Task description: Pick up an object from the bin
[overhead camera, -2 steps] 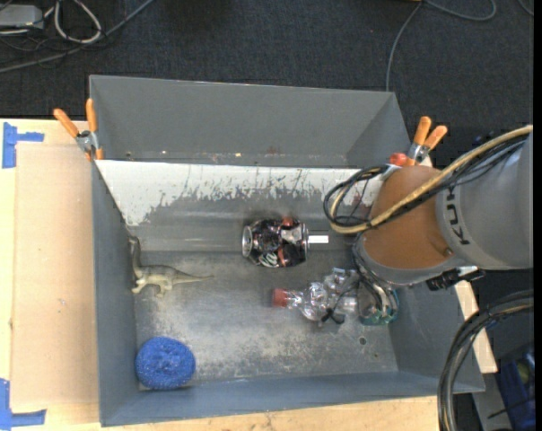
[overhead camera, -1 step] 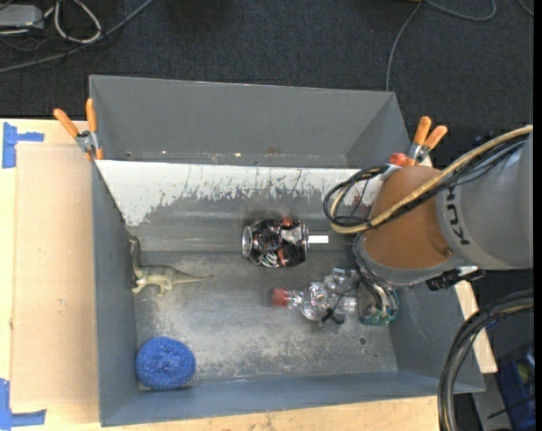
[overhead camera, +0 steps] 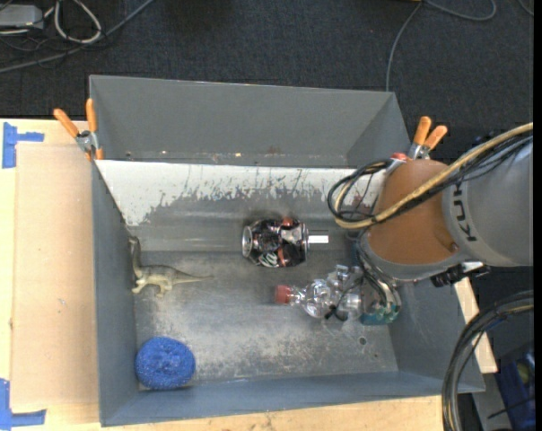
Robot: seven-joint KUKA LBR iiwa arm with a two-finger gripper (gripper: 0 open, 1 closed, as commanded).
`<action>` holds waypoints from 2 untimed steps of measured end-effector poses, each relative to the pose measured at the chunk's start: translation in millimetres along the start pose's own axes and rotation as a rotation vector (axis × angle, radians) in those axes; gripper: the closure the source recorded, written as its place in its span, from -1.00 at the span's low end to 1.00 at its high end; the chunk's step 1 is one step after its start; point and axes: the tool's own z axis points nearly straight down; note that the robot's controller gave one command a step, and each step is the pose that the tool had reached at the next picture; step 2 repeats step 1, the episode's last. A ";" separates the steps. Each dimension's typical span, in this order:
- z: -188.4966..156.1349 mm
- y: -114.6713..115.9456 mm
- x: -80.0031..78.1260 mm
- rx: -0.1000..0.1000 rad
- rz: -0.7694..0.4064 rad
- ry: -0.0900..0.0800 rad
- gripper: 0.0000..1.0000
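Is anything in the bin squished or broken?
Yes. The dark can in the middle of the bin is crushed, and the clear bottle with a red cap beside the gripper looks crumpled. The toy dinosaur and blue ball look fine.

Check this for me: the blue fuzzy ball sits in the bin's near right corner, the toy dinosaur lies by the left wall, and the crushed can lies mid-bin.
Not quite. The camera view shows the blue fuzzy ball in the near left corner of the bin, not the right. The rest holds: the toy dinosaur lies by the left wall and the crushed can lies mid-bin.
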 end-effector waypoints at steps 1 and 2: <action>-32.7 -0.3 1.4 0.000 -0.001 0.005 1.00; -32.7 -0.3 1.4 0.000 -0.001 0.005 1.00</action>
